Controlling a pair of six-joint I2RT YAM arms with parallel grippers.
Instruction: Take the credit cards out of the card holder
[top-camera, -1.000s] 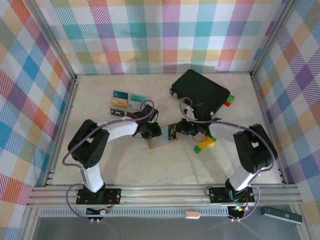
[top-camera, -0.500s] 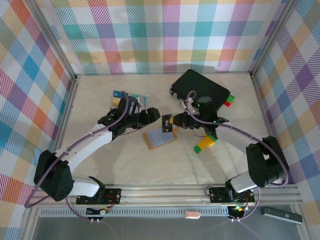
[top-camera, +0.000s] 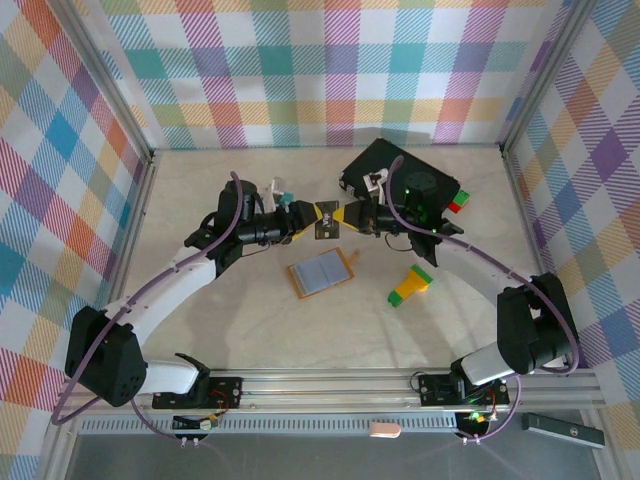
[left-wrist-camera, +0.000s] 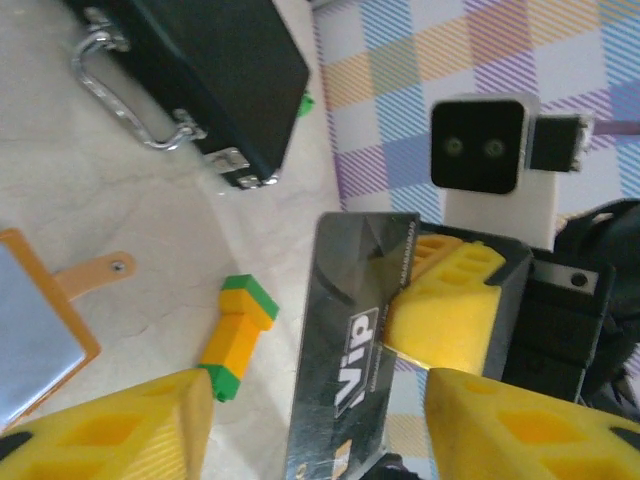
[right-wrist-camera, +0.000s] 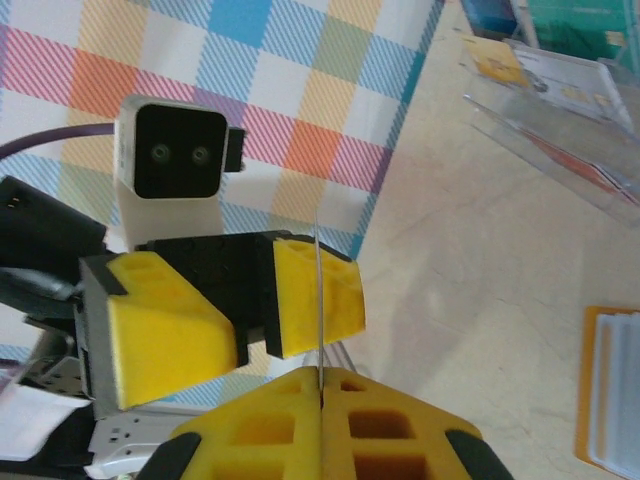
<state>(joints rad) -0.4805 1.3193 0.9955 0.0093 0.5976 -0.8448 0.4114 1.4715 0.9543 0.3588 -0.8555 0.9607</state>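
A dark credit card (top-camera: 327, 219) marked "Vip" (left-wrist-camera: 352, 350) hangs in the air above the table, edge-on in the right wrist view (right-wrist-camera: 318, 290). My right gripper (top-camera: 346, 216) (right-wrist-camera: 320, 376) is shut on its right edge. My left gripper (top-camera: 308, 220) (left-wrist-camera: 318, 440) faces it from the left, open, with the card between its yellow fingers (left-wrist-camera: 120, 425) and gaps on both sides. The orange card holder (top-camera: 320, 274) lies open on the table below, its grey-blue pockets up; its edge and strap tab (left-wrist-camera: 100, 270) show too.
A black hard case (top-camera: 402, 180) with a metal handle (left-wrist-camera: 130, 95) lies at the back right. A green-and-yellow block (top-camera: 410, 286) sits right of the holder. A clear stand (right-wrist-camera: 560, 90) with several cards is behind the left arm.
Both grippers have risen and moved toward the back, away from the holder. The right one carried the dark card up; the left one came to meet it, its jaws round the card.
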